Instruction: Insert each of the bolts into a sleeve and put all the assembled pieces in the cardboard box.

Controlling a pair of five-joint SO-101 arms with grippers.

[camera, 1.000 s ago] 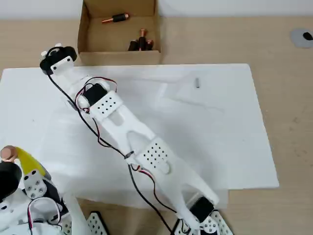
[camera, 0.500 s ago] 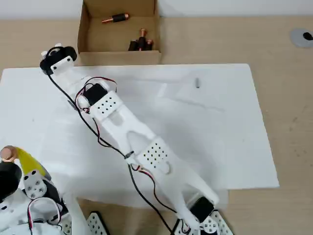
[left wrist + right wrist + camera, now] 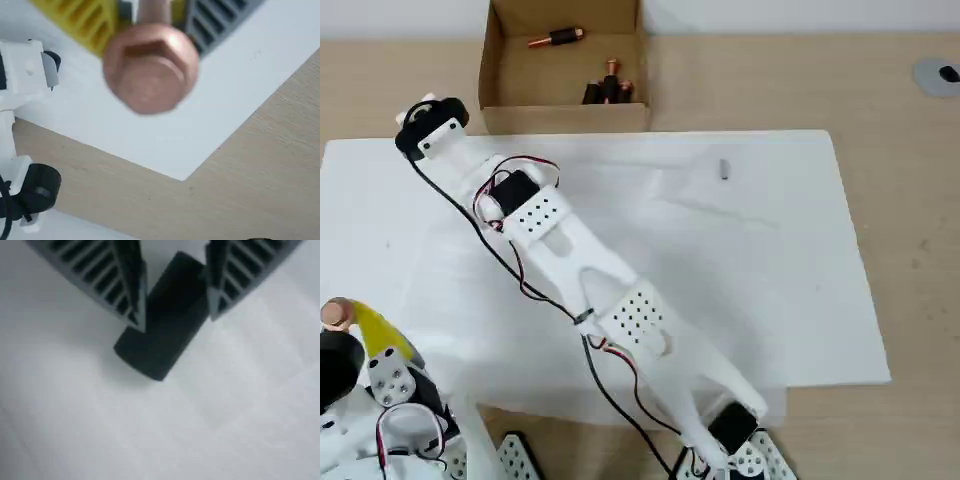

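A copper bolt (image 3: 150, 70) is held head outward in my left gripper (image 3: 152, 10), shut on its shank between a yellow and a grey finger. From above, that bolt (image 3: 335, 313) sits low at the table's front left corner. My right arm stretches across the white sheet (image 3: 770, 260) to its far left corner, just left of the cardboard box (image 3: 565, 118). There my right gripper (image 3: 172, 315) is shut on a black sleeve (image 3: 162, 335), which slants down onto the sheet. The box holds assembled pieces (image 3: 557, 38), with more in its right corner (image 3: 608, 88).
A small grey item (image 3: 723, 168) lies on the sheet's far right part. A grey disc (image 3: 937, 75) sits on the wooden table at the far right. The right arm's body (image 3: 590, 270) and cables cross the sheet diagonally.
The right gripper has shifted slightly left and away along the sheet's far edge. The left arm and its bolt have stayed put.
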